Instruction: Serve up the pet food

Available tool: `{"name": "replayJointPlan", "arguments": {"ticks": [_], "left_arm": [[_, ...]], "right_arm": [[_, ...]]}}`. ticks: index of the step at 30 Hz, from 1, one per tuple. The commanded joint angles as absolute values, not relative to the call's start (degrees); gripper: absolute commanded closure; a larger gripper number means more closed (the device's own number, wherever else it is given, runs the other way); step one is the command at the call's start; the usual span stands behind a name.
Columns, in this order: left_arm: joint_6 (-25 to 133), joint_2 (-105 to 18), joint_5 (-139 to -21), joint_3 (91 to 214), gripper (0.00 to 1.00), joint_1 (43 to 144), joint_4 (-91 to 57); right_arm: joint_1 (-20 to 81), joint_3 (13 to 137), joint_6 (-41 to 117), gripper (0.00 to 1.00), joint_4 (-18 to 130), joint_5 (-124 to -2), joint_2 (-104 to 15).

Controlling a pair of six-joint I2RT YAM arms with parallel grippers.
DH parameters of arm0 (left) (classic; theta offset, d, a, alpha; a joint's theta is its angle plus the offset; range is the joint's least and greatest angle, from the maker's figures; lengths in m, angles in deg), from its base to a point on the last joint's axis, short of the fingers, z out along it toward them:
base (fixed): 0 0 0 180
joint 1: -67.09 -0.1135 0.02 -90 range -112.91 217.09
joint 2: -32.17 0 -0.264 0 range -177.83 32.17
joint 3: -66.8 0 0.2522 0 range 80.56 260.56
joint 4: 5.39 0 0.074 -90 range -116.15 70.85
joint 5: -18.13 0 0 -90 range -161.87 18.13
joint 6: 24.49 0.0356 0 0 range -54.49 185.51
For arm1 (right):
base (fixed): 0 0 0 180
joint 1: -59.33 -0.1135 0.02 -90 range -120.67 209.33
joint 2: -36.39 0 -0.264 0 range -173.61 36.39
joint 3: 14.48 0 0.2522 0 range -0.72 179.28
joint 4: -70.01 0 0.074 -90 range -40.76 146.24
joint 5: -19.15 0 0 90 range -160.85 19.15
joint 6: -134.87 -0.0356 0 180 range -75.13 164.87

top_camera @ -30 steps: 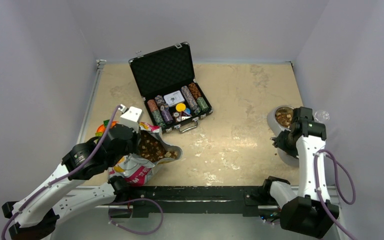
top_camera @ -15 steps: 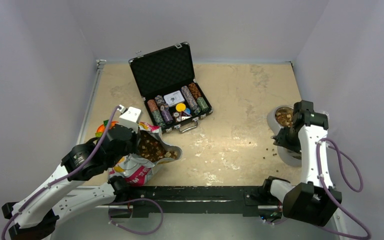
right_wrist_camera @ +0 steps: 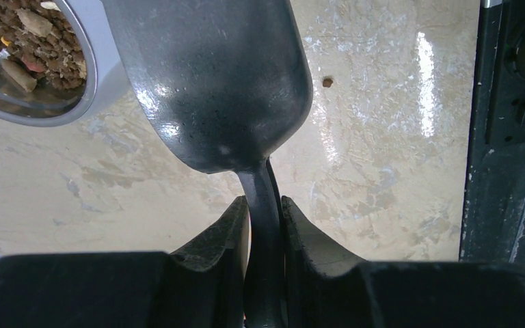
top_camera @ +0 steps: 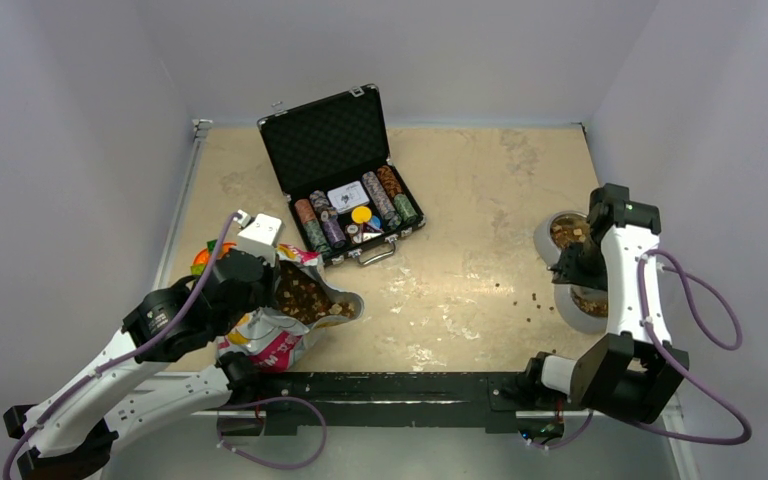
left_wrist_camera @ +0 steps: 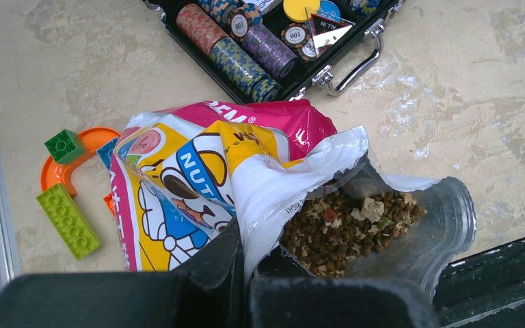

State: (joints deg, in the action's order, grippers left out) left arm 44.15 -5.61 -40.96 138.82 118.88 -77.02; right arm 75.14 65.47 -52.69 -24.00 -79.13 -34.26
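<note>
My left tool (left_wrist_camera: pixel 246 256) is clamped on the torn lip of the printed bag (left_wrist_camera: pixel 191 157) at the near left of the bench (top_camera: pixel 460 200), holding its mouth open. The pet food (left_wrist_camera: pixel 345 229), small brown kibble, fills that opening.

My right tool (right_wrist_camera: pixel 265 215) is shut tight on the thin handle of a black scoop (right_wrist_camera: pixel 212 82). It hangs at the right side of the bench, between a far bowl (top_camera: pixel 540 238) and a near bowl (top_camera: pixel 572 315). Both bowls hold kibble. No pellets show on the scoop face turned to my wrist camera, so I judge it to be emptied. A few loose pellets (top_camera: pixel 520 297) lie on the bench just left of the bowls.

An open poker chip case (top_camera: pixel 345 175) sits far and centre, and toy bricks (left_wrist_camera: pixel 68 219) lie left of the bag.

I judge the step in hand to be the end of a pour. If more food is wanted, the next move calls for carrying the scoop left across the bench and into the bag's open mouth, with the left tool's grip on the lip unchanged.
</note>
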Motion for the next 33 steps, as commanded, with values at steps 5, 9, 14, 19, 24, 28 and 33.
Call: {"name": "replayJointPlan", "arguments": {"ticks": [5, 9, 14, 19, 24, 28, 33], "left_arm": [[46.8, -4.83, -35.5, 138.7, 1.0, 118.34, -76.0], [46.97, -5.3, -36.1, 138.83, 1.0, 118.33, -75.54], [46.9, -5.52, -36.57, 138.89, 1.0, 118.33, -75.31], [46.15, -5.53, -36.99, 139.01, 1.0, 118.33, -75.96], [45.56, -5.52, -37.42, 139.27, 1.0, 118.33, -76.38], [45.4, -6.16, -38.56, 139.76, 1.0, 118.33, -76.37], [44.57, -6.8, -39.87, 140.19, 1.0, 118.33, -76.4]], "right_arm": [[75.56, 69.89, -46.64, 1.0, -27.35, -84.35, -36.81], [75.96, 69.84, -45.44, 1.0, -27.54, -84.68, -36.95], [76.82, 70.27, -42.57, 1.0, -27.71, -86.09, -37.34], [77.17, 70.2, -39.86, 1.0, -28.08, -86.62, -38.86], [77.17, 68.58, -37.63, 1.0, -26.91, -86.5, -38.67], [77.15, 69.4, -33.47, 1.0, -27.05, -88.37, -39.84], [77.12, 68.84, -28.26, 1.0, -27.73, -90.06, -41.27]]}}
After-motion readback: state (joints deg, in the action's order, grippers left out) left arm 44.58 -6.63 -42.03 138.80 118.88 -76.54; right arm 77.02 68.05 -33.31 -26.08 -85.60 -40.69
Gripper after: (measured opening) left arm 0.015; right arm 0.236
